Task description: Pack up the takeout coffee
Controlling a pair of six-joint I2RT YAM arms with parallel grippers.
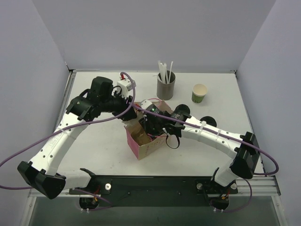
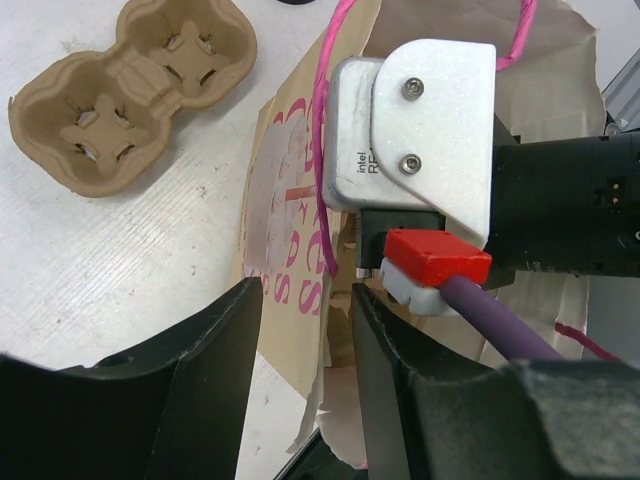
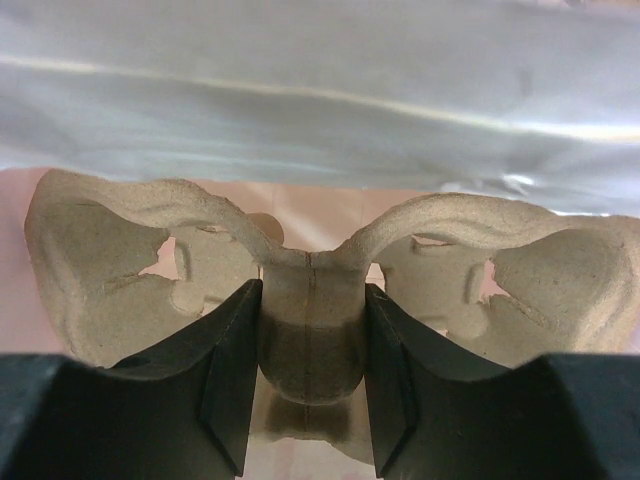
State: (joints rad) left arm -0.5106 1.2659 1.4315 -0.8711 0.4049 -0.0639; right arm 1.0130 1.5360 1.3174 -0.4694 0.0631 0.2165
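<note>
Takeout coffee, a green cup, we could not make out for certain in any view, nor tell whether it had its dark top on. We saw a black round shape [image 1: 208, 121], seemingly its lid, lying on the table [image 1: 94, 150] just behind the right forearm [image 1: 207, 132]. The right claw [image 3: 310, 290] was clenched on the middle ridge of a pulp cup carrier [image 3: 120, 250], one finger on each side, with a pink surface under the carrier and a pale grey sheet behind it. From above, that claw reached into the open top of the pink paper bag [image 1: 146, 147] standing mid-table. The left claw [image 2: 308, 292] hung released over the bag, its fingers apart and the bag's pink-lettered paper showing in the gap. We could not tell whether either finger touched it. A second cup carrier [image 2: 130, 95] lay flat on the table beside the bag. Well apart at the back stood the green cup with a cream inside [image 1: 199, 93] and a grey cylinder of straws [image 1: 165, 87].
</note>
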